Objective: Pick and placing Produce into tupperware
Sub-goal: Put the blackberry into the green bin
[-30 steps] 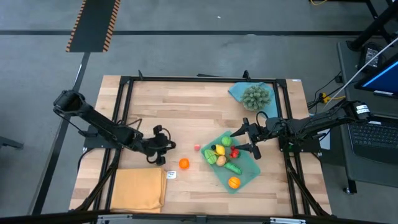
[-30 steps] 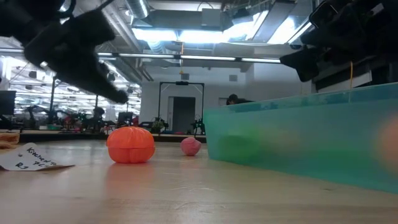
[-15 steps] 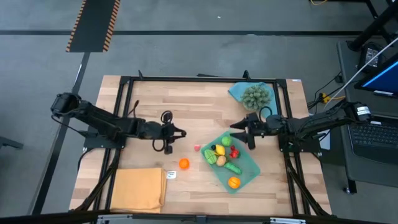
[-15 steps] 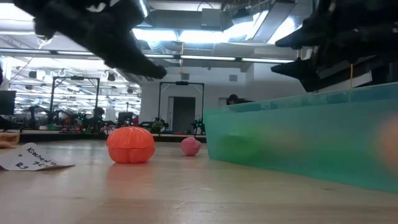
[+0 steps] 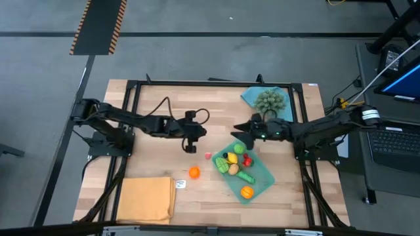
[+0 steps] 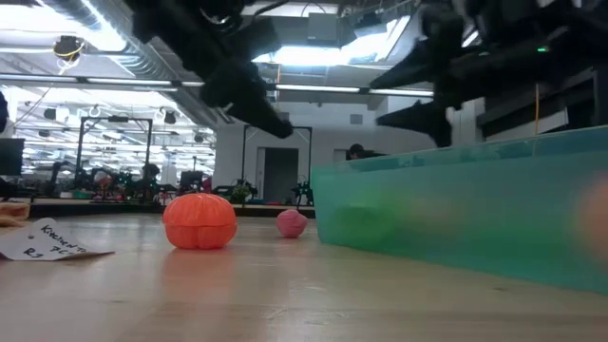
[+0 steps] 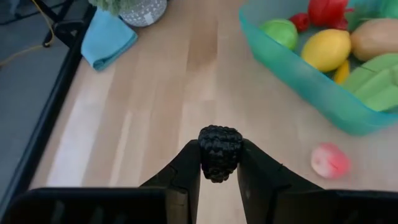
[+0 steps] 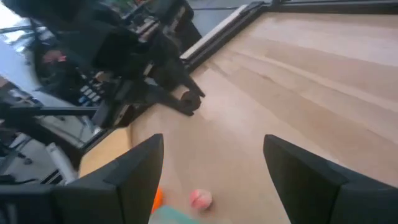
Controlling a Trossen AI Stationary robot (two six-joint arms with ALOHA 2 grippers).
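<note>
- Nearest the front edge of the table (image 5: 210, 208), toward the front-left corner, the flat orange-yellow cloth (image 5: 146, 200) lies spread out, and a small white paper label (image 5: 180, 184) sits just beside its far right corner.
- A step further in, the orange pumpkin-shaped piece (image 5: 194, 172) stands alone on the bare wood, and the little pink piece (image 5: 207, 156) lies just beyond it, both outside the container, both to its left.
- The teal tupperware (image 5: 262, 176) sits turned at an angle in the right half of the table, toward the front, and it's loaded: an orange piece (image 5: 247, 192) at its near end, then a green vegetable (image 5: 245, 177), a tan potato (image 5: 233, 169), a yellow lemon (image 5: 231, 158), something red (image 5: 247, 160) and a green lime (image 5: 239, 149) at the far end.
- Mid-table now: the left gripper (image 5: 191, 138) hangs above the wood, left of the container, and its fingers (image 7: 186, 171) are clamped on a small dark bumpy piece (image 7: 219, 151), a blackberry by the look of it, though that's hard to call.
- The right gripper (image 5: 244, 132) is over the far end of the tupperware, pointing toward the left arm, its fingers (image 8: 135, 172) spread wide with nothing between them.
- At the back, toward the far right corner, the blue cloth (image 5: 254, 98) lies with the spiky grey-green potted plant resting on it.
</note>
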